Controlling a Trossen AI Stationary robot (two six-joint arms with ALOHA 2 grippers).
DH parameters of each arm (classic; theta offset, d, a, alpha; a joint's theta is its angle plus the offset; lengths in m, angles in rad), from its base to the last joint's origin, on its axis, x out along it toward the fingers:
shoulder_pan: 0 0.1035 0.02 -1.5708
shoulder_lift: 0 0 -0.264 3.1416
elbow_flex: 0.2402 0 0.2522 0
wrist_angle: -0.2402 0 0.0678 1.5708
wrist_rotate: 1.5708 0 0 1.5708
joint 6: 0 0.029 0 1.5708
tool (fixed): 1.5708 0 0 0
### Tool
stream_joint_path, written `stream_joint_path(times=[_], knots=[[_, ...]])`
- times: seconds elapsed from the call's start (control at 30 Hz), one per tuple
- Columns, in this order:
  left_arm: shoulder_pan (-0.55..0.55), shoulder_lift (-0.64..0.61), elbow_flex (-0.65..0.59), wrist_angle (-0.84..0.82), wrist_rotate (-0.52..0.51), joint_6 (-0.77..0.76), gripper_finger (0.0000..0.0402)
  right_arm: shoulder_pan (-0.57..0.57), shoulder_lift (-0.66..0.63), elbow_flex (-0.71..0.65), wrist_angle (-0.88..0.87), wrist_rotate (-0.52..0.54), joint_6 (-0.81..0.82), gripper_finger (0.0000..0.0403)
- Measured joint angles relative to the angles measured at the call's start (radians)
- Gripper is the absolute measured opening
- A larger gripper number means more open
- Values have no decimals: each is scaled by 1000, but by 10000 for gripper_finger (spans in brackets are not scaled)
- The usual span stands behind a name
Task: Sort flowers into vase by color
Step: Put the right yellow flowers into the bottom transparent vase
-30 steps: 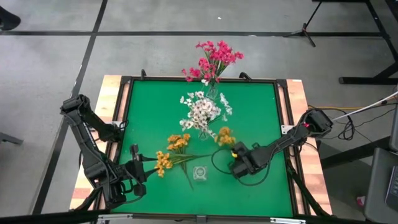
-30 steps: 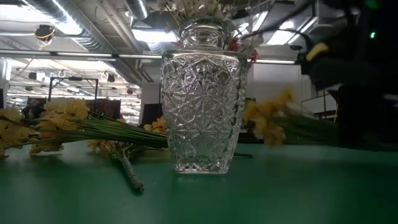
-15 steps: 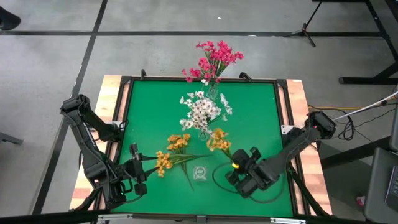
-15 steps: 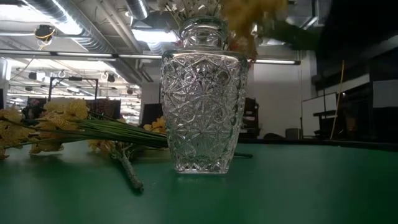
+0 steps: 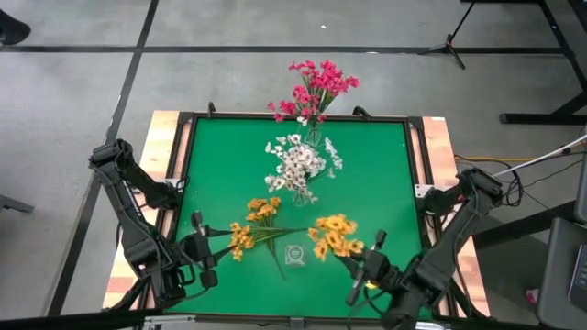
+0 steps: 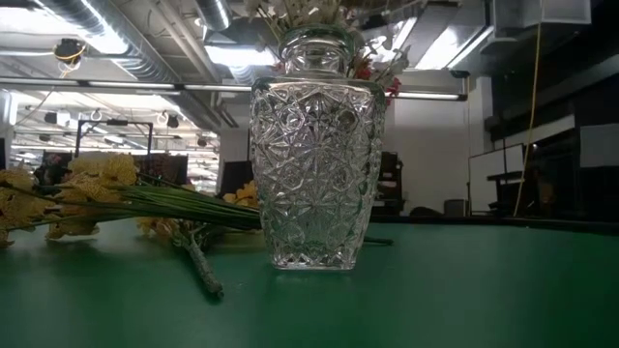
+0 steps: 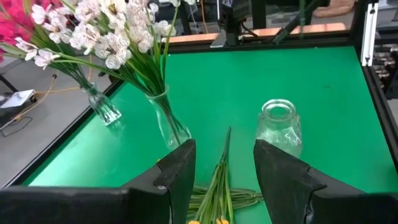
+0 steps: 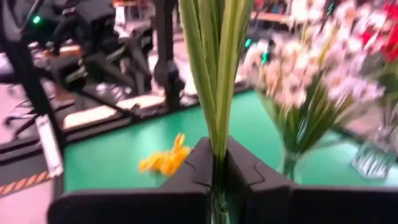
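Right gripper (image 5: 365, 275) pinches 1 yellow sprig (image 5: 334, 236) beside the empty glass vase (image 5: 295, 256); left gripper (image 5: 197, 246), spread, waits by remaining yellow flowers (image 5: 252, 225). Pink flowers (image 5: 315, 87) and white flowers (image 5: 298, 162) already stand in vases.

No text, label, brand, number or sign can be read in any of the views

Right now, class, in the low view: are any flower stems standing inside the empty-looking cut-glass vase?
No: the cut-glass vase holds no stems, and yellow flowers lie on the table beside it.
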Motion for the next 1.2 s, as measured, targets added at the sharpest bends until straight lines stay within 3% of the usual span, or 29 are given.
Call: stream_joint_path(times=[0.07,0.13,0.23,0.33,0.4,0.5,0.67,0.73,0.87,1.0,1.07,1.2], knots=[[-7,0,0,11,-7,8,159,-21,0,-16,92,9,-101,11],[-13,0,0,53,-6,73,159,-53,0,-35,207,-56,-229,11],[-9,-19,0,196,72,267,159,-127,1,-37,470,-310,-550,11],[14,-57,0,424,267,513,159,-203,1,-35,719,-653,-862,11],[18,-74,0,558,384,665,159,-242,0,-35,752,-772,-976,11],[11,-101,0,634,438,808,159,-282,-5,-35,704,-792,-1013,11],[1,-172,-18,654,443,847,159,-312,-14,-134,796,-830,-1065,11],[-9,-205,-60,695,447,870,159,-310,-30,-228,890,-831,-1083,11],[0,-282,-183,790,416,875,159,-317,-92,-464,1316,-850,-1123,11],[34,-336,-346,1004,437,894,159,-336,-109,-653,1626,-856,-1124,11],[48,-361,-408,1100,456,898,159,-354,-110,-685,1699,-878,-1122,11],[78,-381,-500,1237,470,899,159,-395,-111,-690,1676,-968,-1053,11]])
